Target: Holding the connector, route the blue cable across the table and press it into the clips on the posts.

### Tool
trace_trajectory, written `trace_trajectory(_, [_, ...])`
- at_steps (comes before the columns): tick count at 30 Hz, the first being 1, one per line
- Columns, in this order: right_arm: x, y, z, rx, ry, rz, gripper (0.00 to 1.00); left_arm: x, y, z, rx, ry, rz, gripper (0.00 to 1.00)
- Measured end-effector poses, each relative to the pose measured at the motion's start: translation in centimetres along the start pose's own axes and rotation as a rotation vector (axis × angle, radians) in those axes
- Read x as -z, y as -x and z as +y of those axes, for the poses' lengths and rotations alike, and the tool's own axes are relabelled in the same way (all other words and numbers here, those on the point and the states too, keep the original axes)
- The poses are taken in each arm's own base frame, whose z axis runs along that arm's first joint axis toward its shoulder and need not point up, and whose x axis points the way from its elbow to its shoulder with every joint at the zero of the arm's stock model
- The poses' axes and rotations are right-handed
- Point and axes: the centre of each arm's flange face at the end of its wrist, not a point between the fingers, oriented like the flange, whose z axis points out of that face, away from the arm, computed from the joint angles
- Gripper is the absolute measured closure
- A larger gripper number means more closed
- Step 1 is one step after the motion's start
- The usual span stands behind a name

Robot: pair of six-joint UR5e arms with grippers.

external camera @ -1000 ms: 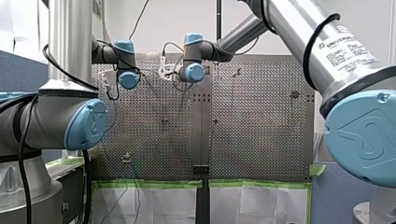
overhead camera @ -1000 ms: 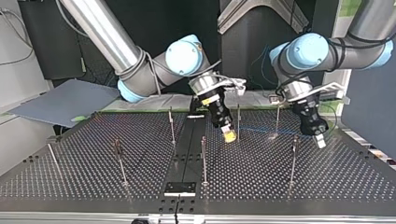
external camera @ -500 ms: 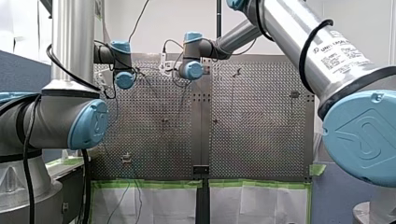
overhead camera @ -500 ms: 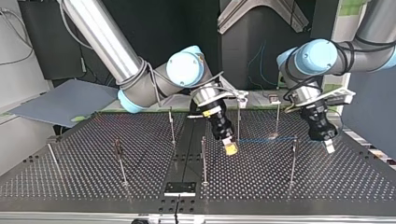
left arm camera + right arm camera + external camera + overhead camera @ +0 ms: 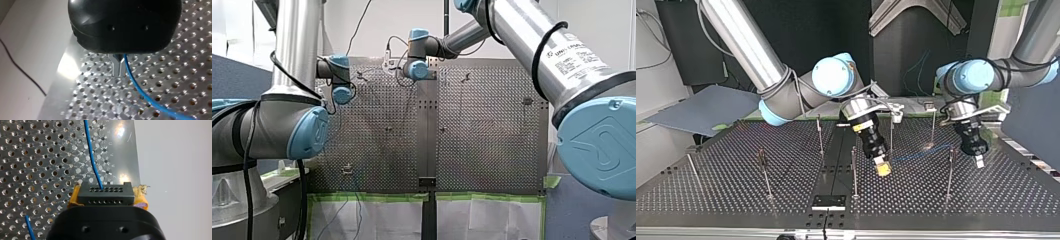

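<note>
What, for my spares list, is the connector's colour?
The connector is black, clearest in the right wrist view.

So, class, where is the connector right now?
The connector is between my right gripper's yellow pads, the cable leaving its face; in the top view, just above the table's middle.

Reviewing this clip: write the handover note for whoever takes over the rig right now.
Right claw: shut on the connector, yellow pads either side.
Left claw: shut on the cable.
Cable runs between the two claws, low over the table, among the posts.
Done: connector and cable are in hand.
Left: no clip visibly holds the cable; route it and press it in.
</note>
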Motion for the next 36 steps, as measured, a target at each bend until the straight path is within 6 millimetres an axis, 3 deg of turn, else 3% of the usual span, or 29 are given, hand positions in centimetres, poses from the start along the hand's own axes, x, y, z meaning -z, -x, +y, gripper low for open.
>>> trace_trajectory(17, [-0.3, -0.7, 0.2, 0.002, 0.022, 0.005, 1.00, -3.5, -2.2, 0.0, 0.044, -0.065, 0.020, 1.00])
trace_trajectory(26, [-0.4, -1.0, 0.2, 0.006, 0.023, 0.007, 1.00, -3.8, -2.6, 1.0, 0.061, -0.028, 0.043, 1.00])
trace_trajectory(30, [-0.5, -0.1, -0.1, 0.010, 0.020, -0.004, 1.00, -3.5, -2.7, 1.6, 0.070, 0.011, 0.064, 1.00])
trace_trajectory(32, [-0.5, 0.7, -0.4, 0.016, 0.016, -0.017, 1.00, -3.4, -2.9, 1.9, 0.074, 0.026, 0.078, 0.78])
trace_trajectory(33, [-0.5, 1.1, -0.5, 0.019, 0.015, -0.024, 1.00, -3.3, -2.9, 1.9, 0.074, 0.031, 0.085, 0.78])
trace_trajectory(35, [-0.5, 2.2, -0.6, 0.024, 0.014, -0.040, 1.00, -3.1, -2.9, 2.0, 0.074, 0.038, 0.099, 0.59])
trace_trajectory(36, [-0.6, 2.6, -0.6, 0.025, 0.014, -0.045, 1.00, -3.0, -2.9, 2.0, 0.073, 0.041, 0.105, 0.59])
